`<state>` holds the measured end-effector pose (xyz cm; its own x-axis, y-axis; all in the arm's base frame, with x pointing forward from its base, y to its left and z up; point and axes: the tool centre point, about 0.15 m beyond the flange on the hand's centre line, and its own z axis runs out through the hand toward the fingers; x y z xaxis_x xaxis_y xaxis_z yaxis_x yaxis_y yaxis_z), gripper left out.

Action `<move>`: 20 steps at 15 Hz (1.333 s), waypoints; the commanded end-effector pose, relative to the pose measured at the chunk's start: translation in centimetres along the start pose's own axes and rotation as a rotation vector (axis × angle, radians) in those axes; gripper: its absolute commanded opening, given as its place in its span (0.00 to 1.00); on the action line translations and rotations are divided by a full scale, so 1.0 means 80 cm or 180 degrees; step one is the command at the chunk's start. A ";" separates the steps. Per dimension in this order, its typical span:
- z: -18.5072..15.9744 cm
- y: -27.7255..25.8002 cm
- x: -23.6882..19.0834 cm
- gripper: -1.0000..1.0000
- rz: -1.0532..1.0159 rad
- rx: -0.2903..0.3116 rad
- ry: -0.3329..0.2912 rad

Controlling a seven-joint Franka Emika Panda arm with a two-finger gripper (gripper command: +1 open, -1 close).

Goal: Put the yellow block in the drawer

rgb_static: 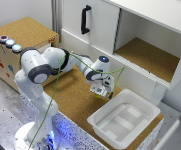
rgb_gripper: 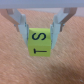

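In the wrist view the yellow block fills the middle, with black letters S and T on its faces. My gripper is shut on it, one finger pressing each side near its upper corners. In the exterior view the gripper hangs just above the cork mat, with the yellow block showing as a small spot between its fingers. The cork-topped brown box stands at the exterior view's left. Its drawer is hidden behind the arm.
A white plastic tub lies close to the gripper, toward the exterior view's right. A white cabinet with a black vertical handle and an open compartment stands behind. Three round buttons sit on the box top.
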<state>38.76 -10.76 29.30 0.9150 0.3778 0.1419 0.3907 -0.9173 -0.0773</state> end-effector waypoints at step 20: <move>-0.189 -0.458 0.092 0.00 -0.2203 0.0480 0.0022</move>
<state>29.30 16.41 47.82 0.5474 0.7603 0.3496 0.8248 -0.5608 -0.0718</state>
